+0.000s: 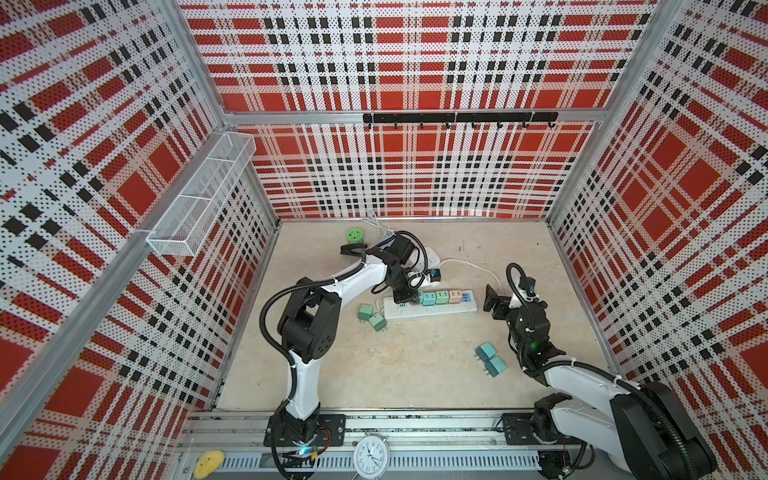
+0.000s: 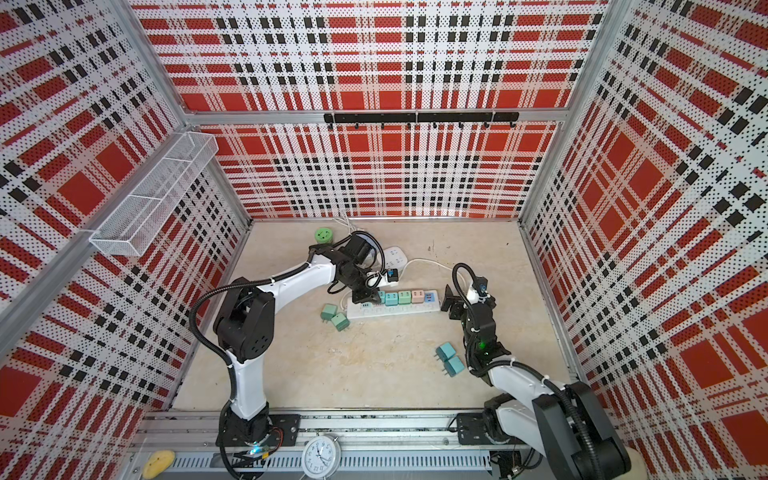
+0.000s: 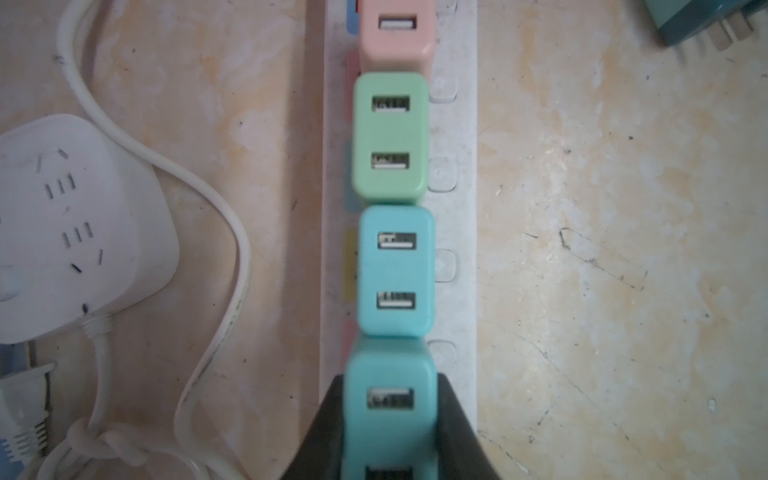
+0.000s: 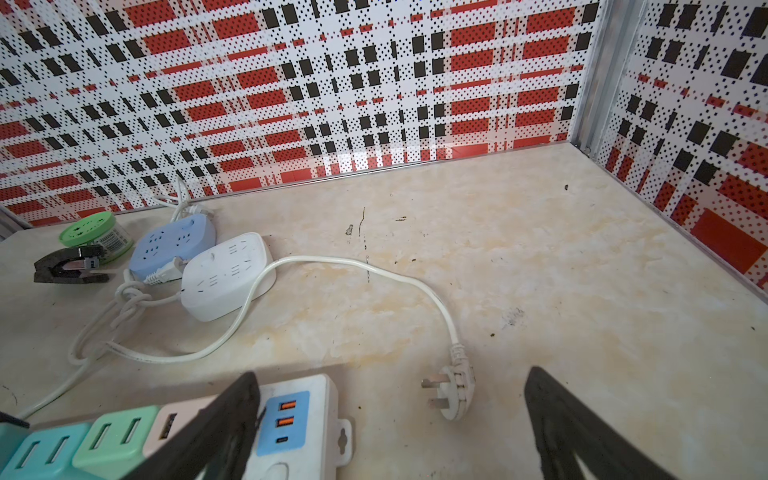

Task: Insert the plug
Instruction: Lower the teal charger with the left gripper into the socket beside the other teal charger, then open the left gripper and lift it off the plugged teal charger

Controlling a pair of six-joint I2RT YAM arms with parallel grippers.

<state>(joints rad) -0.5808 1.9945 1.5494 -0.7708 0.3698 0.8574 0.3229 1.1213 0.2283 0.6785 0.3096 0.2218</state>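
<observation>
teal plug (image 3: 390, 370) seemingly seated on white strip (image 3: 461, 216).

A row of plugs (image 1: 441, 297) sat on the power strip (image 1: 436, 311). Two loose plugs (image 1: 377, 321) lay left of it, two other plugs (image 1: 495, 365) front right.

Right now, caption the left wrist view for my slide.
Left gripper shut on a teal charger over the white power strip, lined up with a blue charger, green charger and pink charger.
</observation>
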